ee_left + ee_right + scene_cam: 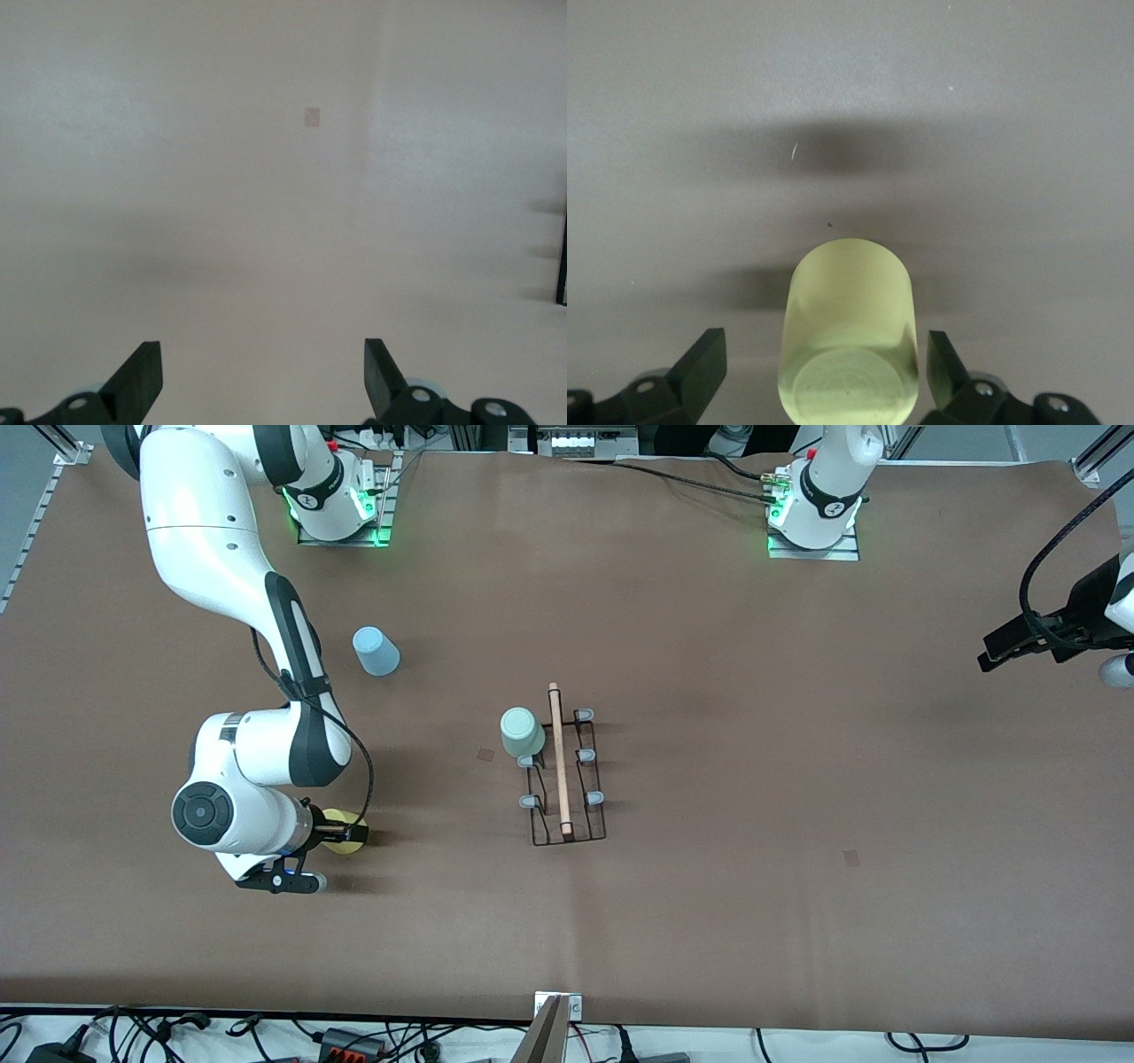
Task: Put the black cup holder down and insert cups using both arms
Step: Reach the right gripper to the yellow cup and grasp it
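The black cup holder [567, 766] stands mid-table, its pale wooden rod [559, 757] pointing toward the front camera. A mint green cup [522, 732] sits over a peg on the side toward the right arm's end. The light blue cup [376, 651] stands on the table, farther from the camera and closer to the right arm's base. My right gripper [350, 834] [827, 367] is open, low over the table, with a finger on either side of the yellow cup [345, 840] [849, 336], whose closed base faces the wrist camera. My left gripper [990, 657] [263, 372] waits open in the air at the left arm's end, with only bare table under it.
The brown table cover [709, 912] carries two small square marks [485, 754] [850, 857]. Cables and power bricks [337, 1038] lie along the table's front edge, beside a camera post [554, 1027]. The arm bases [341, 509] [815, 514] stand at the back edge.
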{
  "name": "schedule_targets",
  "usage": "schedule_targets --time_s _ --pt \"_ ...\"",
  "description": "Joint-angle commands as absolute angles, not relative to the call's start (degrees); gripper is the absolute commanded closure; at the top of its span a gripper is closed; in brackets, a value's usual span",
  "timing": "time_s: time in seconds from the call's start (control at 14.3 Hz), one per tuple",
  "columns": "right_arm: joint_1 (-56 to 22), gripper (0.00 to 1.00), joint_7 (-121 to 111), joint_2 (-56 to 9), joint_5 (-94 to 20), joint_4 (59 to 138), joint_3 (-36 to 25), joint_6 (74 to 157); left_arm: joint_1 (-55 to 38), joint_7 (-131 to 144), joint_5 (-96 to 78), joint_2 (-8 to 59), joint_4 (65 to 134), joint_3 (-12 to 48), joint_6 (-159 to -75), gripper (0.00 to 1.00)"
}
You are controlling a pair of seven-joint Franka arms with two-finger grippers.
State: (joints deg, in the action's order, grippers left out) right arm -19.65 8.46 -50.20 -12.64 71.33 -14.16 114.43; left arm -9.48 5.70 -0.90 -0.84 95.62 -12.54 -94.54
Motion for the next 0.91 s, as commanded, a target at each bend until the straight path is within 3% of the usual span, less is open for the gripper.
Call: schedule_targets --time_s 0.0,0.21,0.28,0.42,0.49,0.7,0.84 --pt "-18.9 0.0 7.65 -49.92 -12.04 71.71 -13.8 112.94 -9.58 4.66 -1.49 -0.18 93.96 -12.74 -93.34 0.0" --pt "-18.9 0.0 7.65 -50.01 -12.04 72.07 -13.8 112.94 -9.14 4.66 -1.67 -0.09 93.96 -12.74 -93.51 0.0" --pt "-18.9 0.07 7.65 -50.01 -12.04 72.07 -13.8 112.94 -9.05 4.66 -1.76 0.17 93.87 -12.83 -93.78 0.0" --pt "-18.9 0.45 7.65 -50.01 -12.13 71.98 -13.8 112.94 -9.14 4.66 -1.84 0.44 93.08 -12.83 -93.78 0.0" --pt "-18.9 0.58 7.65 -49.84 -12.39 71.98 -13.8 112.77 -9.05 4.66 -1.93 0.61 92.99 -12.83 -93.78 0.0" --pt "-19.07 0.73 5.37 -48.26 -12.65 67.78 -13.54 109.61 -8.96 4.48 -1.85 0.62 92.81 -12.83 -93.6 0.0" --pt "-19.51 0.76 5.19 -47.9 -12.92 63.39 -13.45 106.8 -8.96 2.04 -1.85 0.44 92.72 -12.83 -93.6 0.0"
